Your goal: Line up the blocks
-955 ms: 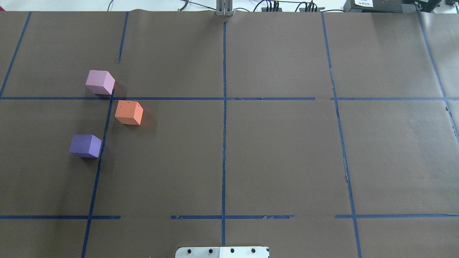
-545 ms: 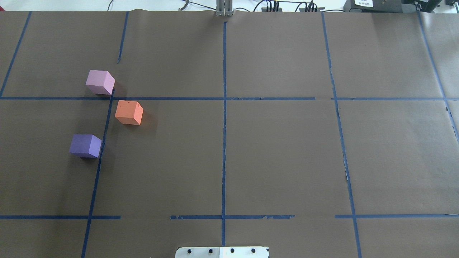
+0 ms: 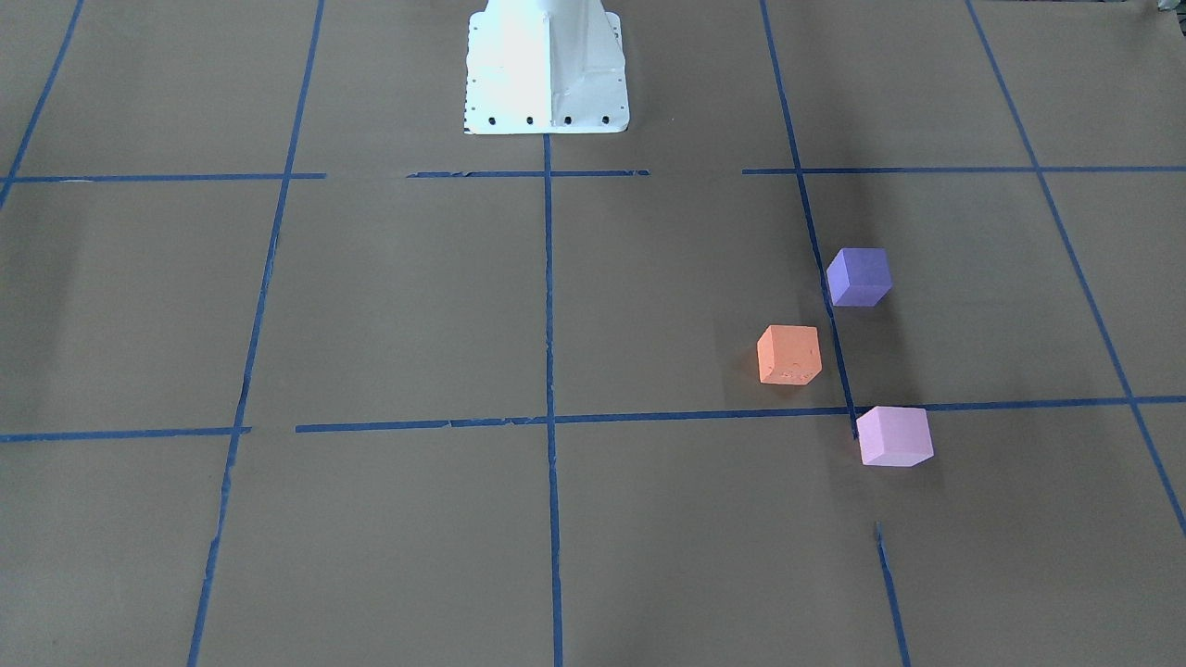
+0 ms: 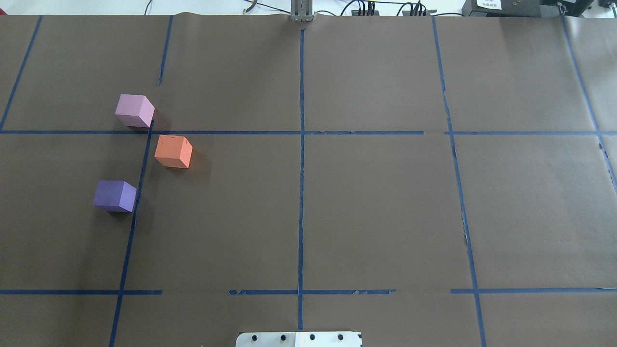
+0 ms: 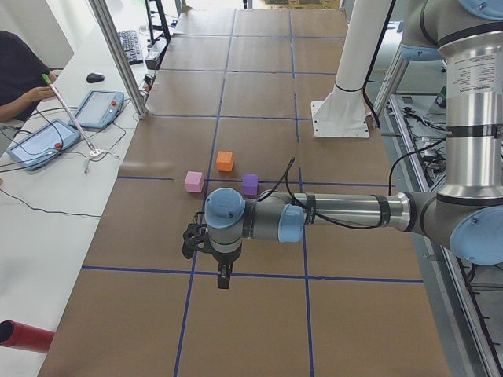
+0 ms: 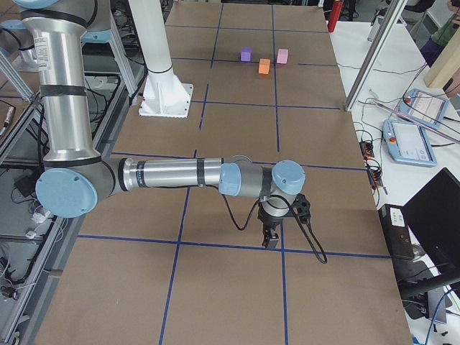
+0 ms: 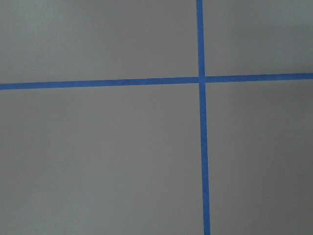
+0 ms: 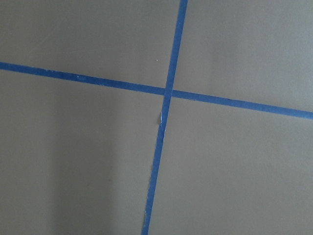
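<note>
You have three blocks on the brown paper-covered table point(image 4: 376, 207). Take the overhead view as a dial centred on the table's middle, and they sit between 9 and 10 o'clock, in the left half. The pale pink-lilac block point(image 4: 134, 110) is the farthest from the robot; its near right corner touches a crossing of the blue tape lines point(image 4: 301, 193). The orange block point(image 4: 173, 151) lies between 4 and 5 o'clock of it, just right of the tape line running toward the robot. The violet-purple block point(image 4: 114, 195) lies at about 8 o'clock of the orange one, just left of that same line. All three stand apart, none touching another; they make a zigzag, not a straight row.

Each is a small matte cube, the three equal in size, flat on one face and turned a little against the tape grid; the orange one has a few small marks on top.

The left gripper point(image 5: 224, 276) shows only in the side view from the robot's left; it points down over the paper, apart from the blocks; you cannot tell how wide its jaws stand. The right gripper point(image 6: 272, 237) shows only in the opposite side view, pointing down near a tape line, well apart from the blocks; its jaws cannot be judged either. All three blocks lie free on the paper, in neither gripper's hold. Each wrist view shows brown paper and a tape crossing. The white base plate point(image 4: 299, 339) sits at 6 o'clock.
</note>
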Tool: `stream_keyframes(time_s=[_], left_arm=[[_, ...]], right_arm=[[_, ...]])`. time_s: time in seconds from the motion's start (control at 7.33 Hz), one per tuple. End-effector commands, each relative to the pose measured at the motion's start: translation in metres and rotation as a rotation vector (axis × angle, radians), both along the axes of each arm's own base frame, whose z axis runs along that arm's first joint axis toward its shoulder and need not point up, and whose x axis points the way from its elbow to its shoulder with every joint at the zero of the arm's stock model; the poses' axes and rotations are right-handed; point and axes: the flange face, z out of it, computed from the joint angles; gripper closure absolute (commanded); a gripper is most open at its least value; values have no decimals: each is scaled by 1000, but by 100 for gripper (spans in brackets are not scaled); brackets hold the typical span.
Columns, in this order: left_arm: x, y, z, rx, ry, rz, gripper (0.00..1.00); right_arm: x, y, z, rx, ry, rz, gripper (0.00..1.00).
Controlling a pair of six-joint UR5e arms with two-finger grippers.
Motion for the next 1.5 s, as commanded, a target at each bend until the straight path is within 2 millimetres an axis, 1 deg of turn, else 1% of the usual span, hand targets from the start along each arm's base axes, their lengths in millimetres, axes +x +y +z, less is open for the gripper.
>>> stream_keyframes(time_s=[0.0,0.27,0.41,0.55,0.68,0.82,0.95,1.09,1.23,1.36], left_arm=[[1,-4,-7,56,3,5,0],[3,-9,-14,82,13,2,0],[14,-13,-18,67,40,8,0],[33,-20,-36,87,41,36,0],[46,-27,-51,95,48,43,0],[81,-40,-77,117,58,83,0],[126,-55,-108,71,80,65,0],[175,-70,-145,56,108,70,0],[205,-79,-174,83,126,94,0],[226,-86,-191,100,137,118,0]], right_arm=[[0,0,0,0,0,0,0],[0,0,0,0,0,0,0],[0,0,0,0,0,0,0],[0,0,0,0,0,0,0],[0,0,0,0,0,0,0],[0,0,0,0,0,0,0],[0,0,0,0,0,0,0],[0,-1,-1,1,0,0,0],[0,0,0,0,0,0,0],[0,0,0,0,0,0,0]])
